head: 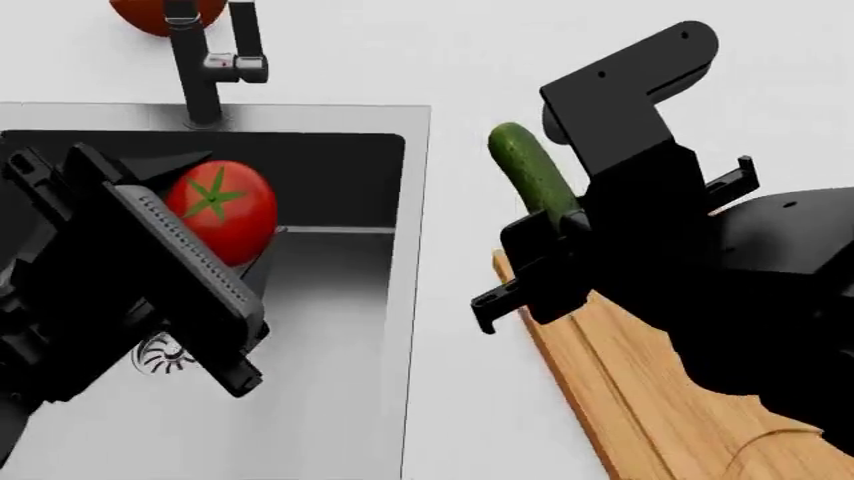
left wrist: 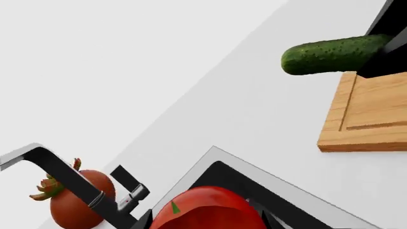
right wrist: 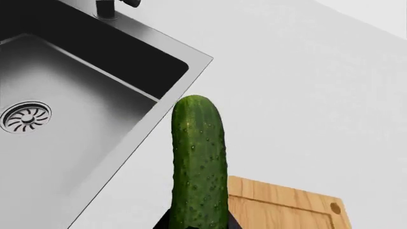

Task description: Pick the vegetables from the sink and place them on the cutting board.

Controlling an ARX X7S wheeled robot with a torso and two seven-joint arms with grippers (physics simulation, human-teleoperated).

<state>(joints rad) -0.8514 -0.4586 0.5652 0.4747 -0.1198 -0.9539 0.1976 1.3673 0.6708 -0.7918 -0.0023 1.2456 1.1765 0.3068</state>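
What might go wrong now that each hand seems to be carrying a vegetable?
The cucumber sticks far out of the right hand and reaches past the cutting board edge, so on release it might tip or roll onto the counter. The tomato, round and glossy in the left hand, hangs over the sink; if it slips, it would likely drop back in.

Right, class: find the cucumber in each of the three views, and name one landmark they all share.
Left wrist view: cucumber at upper right, just beyond the cutting board.
Head view: upper middle, held by the right gripper, poking out past the board's far end.
Right wrist view: lower centre, running up from the bottom edge.
Shared landmark: the light wooden cutting board appears in every view, close beside the cucumber.
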